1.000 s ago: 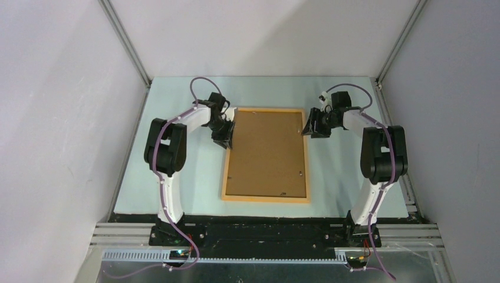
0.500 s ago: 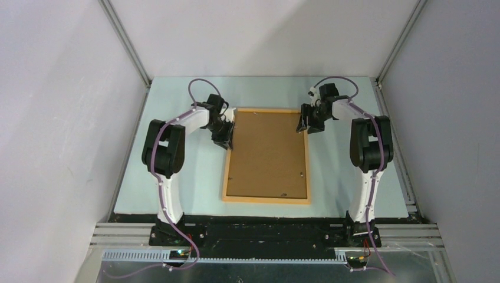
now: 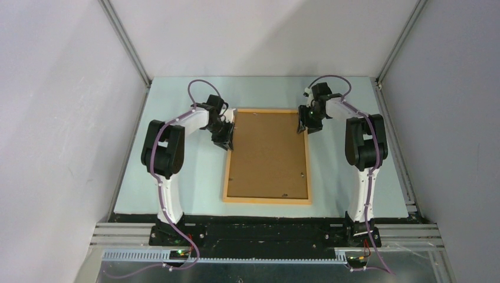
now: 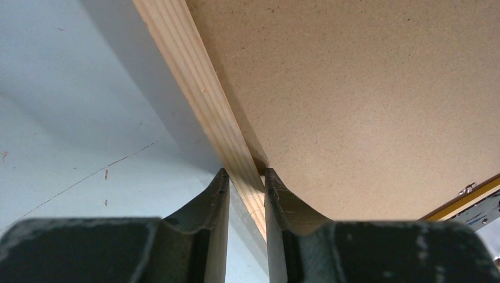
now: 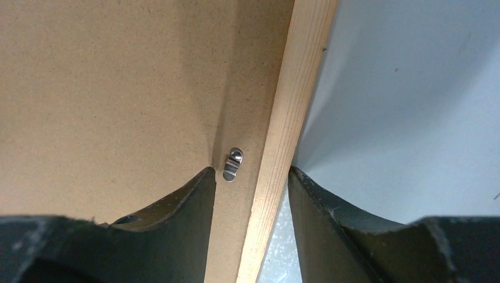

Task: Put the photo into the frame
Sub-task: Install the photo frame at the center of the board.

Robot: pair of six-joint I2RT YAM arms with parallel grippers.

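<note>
The frame (image 3: 267,200) lies back-up in the middle of the table, its light wooden rails around a brown backing board (image 3: 268,154). The photo is hidden from every view. My left gripper (image 3: 226,140) is at the frame's left rail near the far corner. In the left wrist view that gripper (image 4: 243,175) is shut on the frame's rail (image 4: 194,82), one finger on each side. My right gripper (image 3: 305,127) is at the right rail near the far corner. In the right wrist view it (image 5: 252,174) stands open astride the rail (image 5: 295,100) and a metal clip (image 5: 233,165).
The pale blue tabletop (image 3: 177,177) surrounds the frame, with grey walls close on three sides. Small metal clips (image 3: 301,174) sit on the backing board near its right and near edges. The arm bases stand at the near edge.
My right arm has slid along the right rail toward the far corner and swung in closer to the frame. The left gripper and the frame have stayed put.
</note>
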